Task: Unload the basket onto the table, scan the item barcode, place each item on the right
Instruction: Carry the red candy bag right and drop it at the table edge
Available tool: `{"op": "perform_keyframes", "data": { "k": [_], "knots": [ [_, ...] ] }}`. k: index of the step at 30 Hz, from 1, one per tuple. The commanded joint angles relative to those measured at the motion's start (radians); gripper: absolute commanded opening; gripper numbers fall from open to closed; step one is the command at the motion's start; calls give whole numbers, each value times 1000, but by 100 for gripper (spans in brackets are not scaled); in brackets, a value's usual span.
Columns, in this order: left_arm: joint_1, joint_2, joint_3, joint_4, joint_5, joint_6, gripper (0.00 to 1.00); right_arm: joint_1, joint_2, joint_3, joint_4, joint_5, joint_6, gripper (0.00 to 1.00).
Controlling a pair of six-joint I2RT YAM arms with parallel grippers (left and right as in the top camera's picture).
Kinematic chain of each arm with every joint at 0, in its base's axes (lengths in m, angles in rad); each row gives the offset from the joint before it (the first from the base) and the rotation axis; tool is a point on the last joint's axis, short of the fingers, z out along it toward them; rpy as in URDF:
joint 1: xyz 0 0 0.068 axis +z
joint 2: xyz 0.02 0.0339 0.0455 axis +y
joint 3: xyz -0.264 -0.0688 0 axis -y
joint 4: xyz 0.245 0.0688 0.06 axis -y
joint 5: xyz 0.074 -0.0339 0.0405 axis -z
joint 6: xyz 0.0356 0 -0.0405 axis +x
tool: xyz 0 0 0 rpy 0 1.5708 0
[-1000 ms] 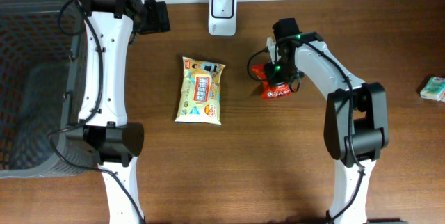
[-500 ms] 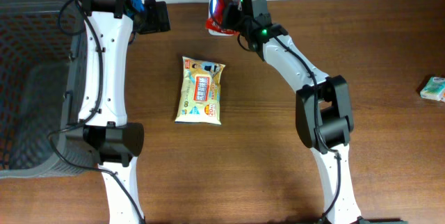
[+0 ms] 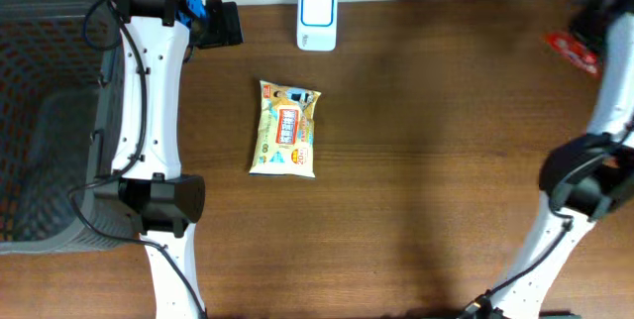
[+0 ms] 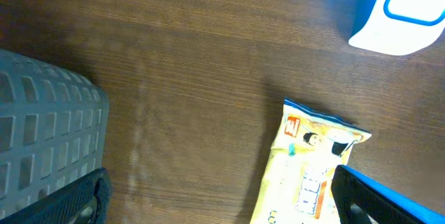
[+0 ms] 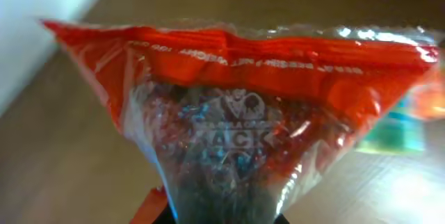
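At the surface's (image 3: 416, 160) far right, right hand (image 3: 592, 32) is closed tight on the packet (image 3: 572, 48), well apart from the scanner (image 3: 317, 5); left hand (image 3: 224, 24) gapes empty, so I'd open that pinch and let the scanned packet drop there.

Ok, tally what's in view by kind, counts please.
Snack packets: 2, the yellow packet lying on the table, the red packet held up at far right.
Scanner: 1
Basket: 1
Total: 4, leaving out a blurred green shape behind the red packet.
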State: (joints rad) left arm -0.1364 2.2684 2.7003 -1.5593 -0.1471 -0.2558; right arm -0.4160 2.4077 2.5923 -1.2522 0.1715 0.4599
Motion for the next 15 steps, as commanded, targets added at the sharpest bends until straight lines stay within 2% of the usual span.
{"op": "perform_keyframes", "data": {
  "k": [1, 3, 4, 5, 6, 10, 11, 13, 14, 15],
  "knots": [
    [0, -2, -3, 2, -7, -9, 99, -122, -11, -162, 13, 21, -19, 4],
    [0, -2, -3, 2, -7, -9, 99, -175, -11, -280, 89, -12, -62, 4],
    [0, -2, -3, 2, -7, -9, 99, -190, -11, -330, 130, -74, -125, 19],
    [0, -2, -3, 2, -7, -9, 99, -198, -11, -362, 146, -85, -131, 57],
    [0, -2, -3, 2, -7, -9, 99, -199, -11, -361, 142, -87, -130, 84],
    [0, -2, -3, 2, -7, -9, 99, -176, -82, -203, 6, -217, -131, 84],
    [0, -2, -3, 2, -7, -9, 99, -138, -116, -126, -69, -392, -189, 85],
    [0, -2, -3, 2, -7, -9, 99, -25, -129, -83, -227, -774, -407, 85],
    [0, -2, -3, 2, -7, -9, 99, 96, -124, -121, -283, -803, -497, 85],
    [0, -2, -3, 2, -7, -9, 99, 166, -124, -159, -285, -803, -517, 85]
  ]
}}
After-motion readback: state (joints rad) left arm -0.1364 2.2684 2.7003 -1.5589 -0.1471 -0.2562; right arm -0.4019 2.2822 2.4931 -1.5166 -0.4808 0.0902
